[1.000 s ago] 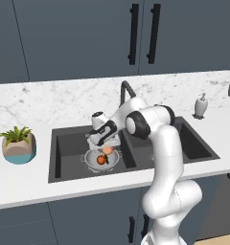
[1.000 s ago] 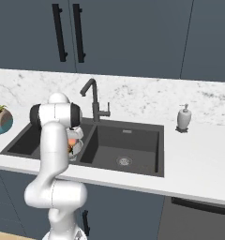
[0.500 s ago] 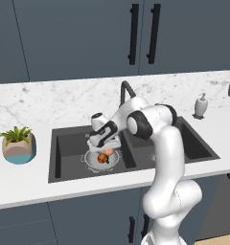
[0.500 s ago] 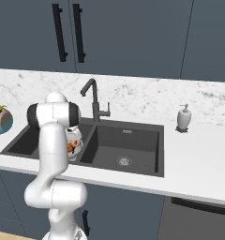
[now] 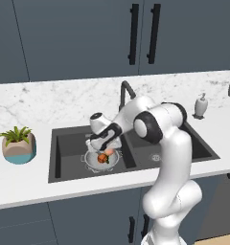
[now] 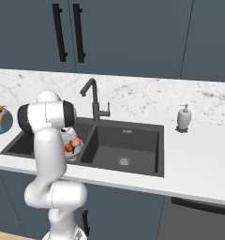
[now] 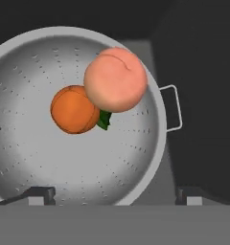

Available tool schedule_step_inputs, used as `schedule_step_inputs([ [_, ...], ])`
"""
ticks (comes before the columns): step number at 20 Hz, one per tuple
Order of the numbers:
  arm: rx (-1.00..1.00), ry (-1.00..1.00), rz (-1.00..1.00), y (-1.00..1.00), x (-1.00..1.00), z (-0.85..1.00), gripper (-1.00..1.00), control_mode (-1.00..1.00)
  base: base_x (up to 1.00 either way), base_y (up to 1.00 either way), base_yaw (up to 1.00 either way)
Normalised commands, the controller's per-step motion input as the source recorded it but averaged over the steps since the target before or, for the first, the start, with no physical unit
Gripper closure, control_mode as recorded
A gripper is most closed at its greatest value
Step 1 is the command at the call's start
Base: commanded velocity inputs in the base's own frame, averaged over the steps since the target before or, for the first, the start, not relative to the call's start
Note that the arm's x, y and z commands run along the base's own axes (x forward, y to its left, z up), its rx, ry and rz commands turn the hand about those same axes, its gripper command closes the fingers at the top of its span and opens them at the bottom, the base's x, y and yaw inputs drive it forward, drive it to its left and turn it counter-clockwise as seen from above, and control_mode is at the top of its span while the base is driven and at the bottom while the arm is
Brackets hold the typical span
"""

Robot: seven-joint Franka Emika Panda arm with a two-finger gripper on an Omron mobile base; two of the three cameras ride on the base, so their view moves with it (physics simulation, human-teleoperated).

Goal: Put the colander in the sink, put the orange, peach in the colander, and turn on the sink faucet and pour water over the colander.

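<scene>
No text, label, brand, number or sign can be read anywhere in these views.

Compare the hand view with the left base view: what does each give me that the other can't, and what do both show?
Hand view alone: the colander's perforations in detail, and the two spread fingertips, nothing between them.

Left base view alone: the sink faucet with no stream from it, the potted plant, the soap dispenser, the second basin and the arm.

Both: the peach and the orange touching inside the colander, in the sink.
</scene>
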Motion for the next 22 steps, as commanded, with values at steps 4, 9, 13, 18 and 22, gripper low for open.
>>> schedule_step_inputs([
  [4,0.00,-0.11,0.00,0.07,-0.65,0.49,-1.00,-1.00,0.00,0.00,0.00],
  [9,0.00,-0.08,0.00,-0.01,-0.66,0.46,-1.00,-1.00,0.00,0.00,0.00],
  [13,0.00,0.00,0.02,-0.07,-0.57,0.62,-1.00,-1.00,0.00,0.00,0.00],
  [18,0.00,-0.04,0.10,-0.21,-0.59,0.59,-1.00,-1.00,0.00,0.00,0.00],
  [22,0.00,-0.02,0.09,-0.25,-0.51,0.55,-1.00,-1.00,0.00,0.00,0.00],
])
